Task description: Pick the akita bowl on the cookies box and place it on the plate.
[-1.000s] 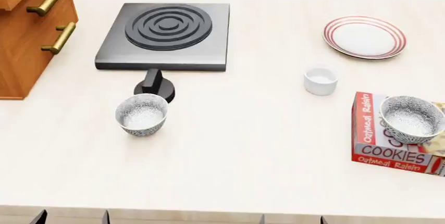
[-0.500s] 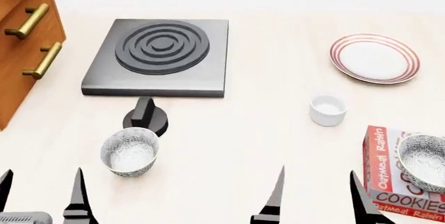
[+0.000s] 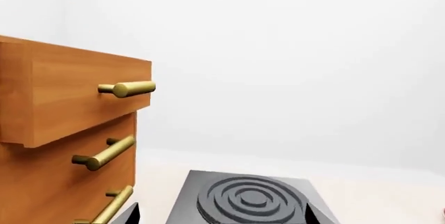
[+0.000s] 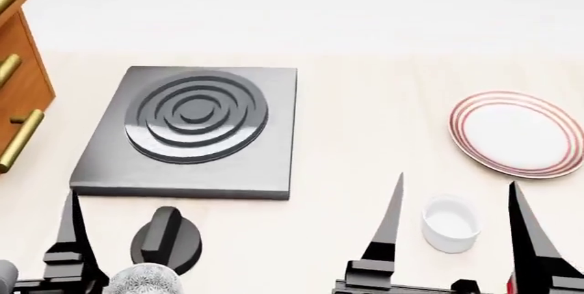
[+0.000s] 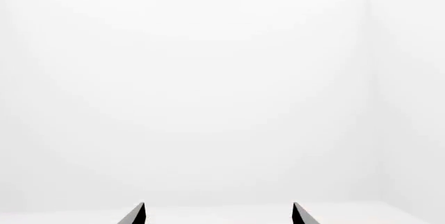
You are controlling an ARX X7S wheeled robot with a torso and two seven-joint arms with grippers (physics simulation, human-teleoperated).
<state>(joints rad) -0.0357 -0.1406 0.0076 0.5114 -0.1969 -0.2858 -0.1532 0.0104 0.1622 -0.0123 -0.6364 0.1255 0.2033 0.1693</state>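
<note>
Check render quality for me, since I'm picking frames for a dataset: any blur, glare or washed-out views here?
Head view: sharp, evenly lit, only soft shadows under the plate and stove. Left wrist view: crisp drawers, no glare. Right wrist view: almost blank white, only the right gripper tips visible.

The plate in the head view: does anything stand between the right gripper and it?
Yes: the white cup stands on the table just short of the plate, seen between the open fingers of the right gripper. A low path to the plate would probably meet it. The akita bowl is not in view.
</note>
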